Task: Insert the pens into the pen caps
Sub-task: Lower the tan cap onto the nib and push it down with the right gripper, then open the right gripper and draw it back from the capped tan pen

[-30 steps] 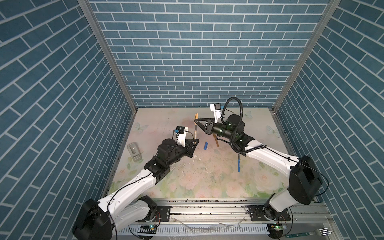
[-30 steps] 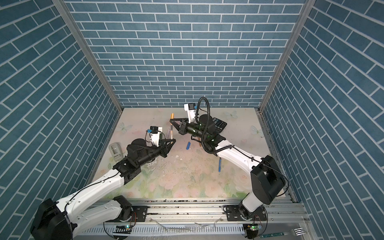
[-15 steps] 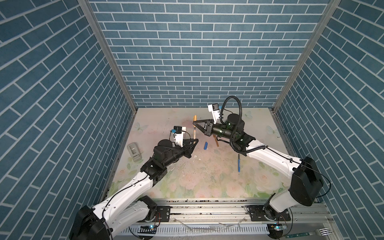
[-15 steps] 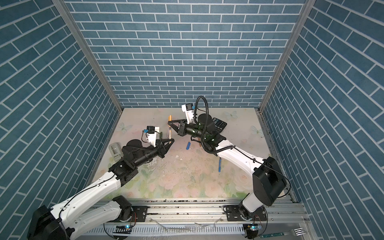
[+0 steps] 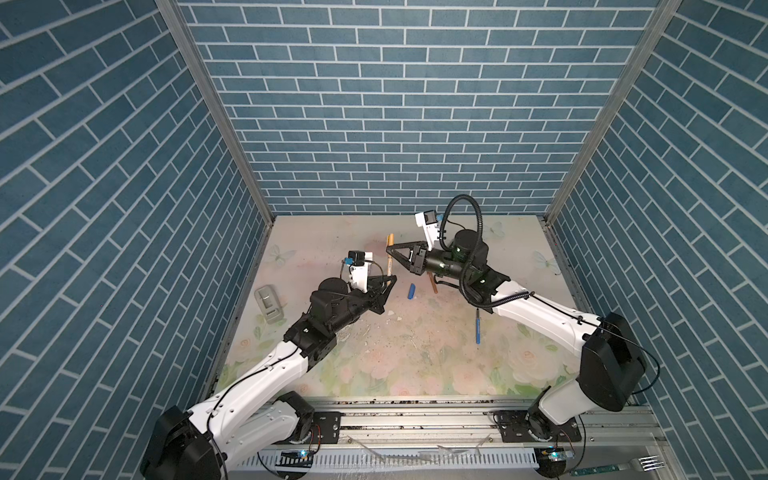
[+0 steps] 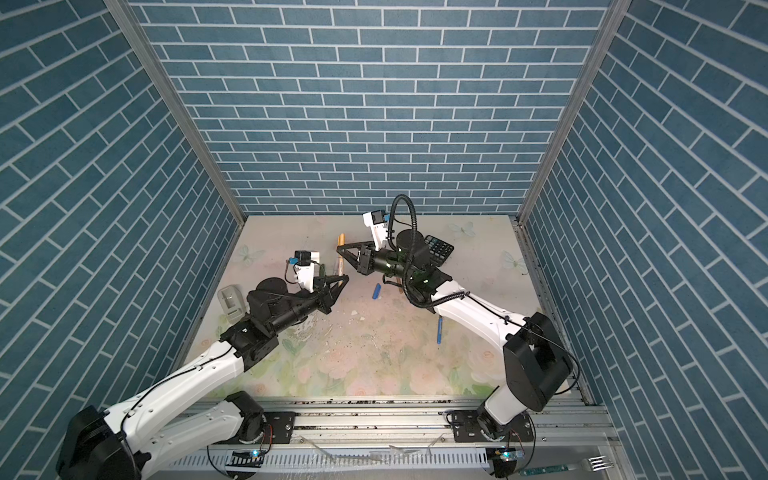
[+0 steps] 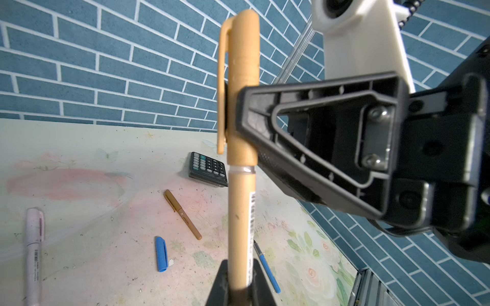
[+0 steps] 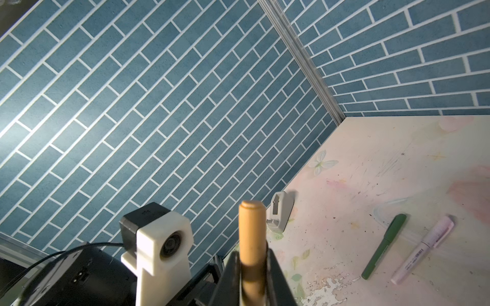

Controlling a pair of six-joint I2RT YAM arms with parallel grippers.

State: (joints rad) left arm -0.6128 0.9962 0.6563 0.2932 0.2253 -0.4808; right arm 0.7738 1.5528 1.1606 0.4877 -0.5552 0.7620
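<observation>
A tan pen (image 7: 240,212) stands upright above the table, with its tan pen cap (image 7: 244,66) seated on its upper end. My left gripper (image 7: 240,267) is shut on the lower end of the barrel (image 5: 389,270). My right gripper (image 8: 252,254) reaches in from the right, its fingers hugging both sides of the cap (image 8: 252,225). In both top views the two grippers (image 5: 390,284) (image 5: 388,248) meet at this pen, left of the table's middle. A blue pen cap (image 7: 161,254) and an uncapped blue pen (image 7: 266,267) lie apart on the table.
A brown pen (image 7: 183,214), a pink pen (image 8: 421,251) and a green pen (image 8: 384,250) lie on the table with caps on. A calculator (image 7: 208,169) sits at the back. A grey holder (image 5: 268,305) is by the left wall, a fork (image 5: 640,461) beyond the front rail.
Both grippers stay at the tan pen, which has hardly moved. The left arm has barely moved.
</observation>
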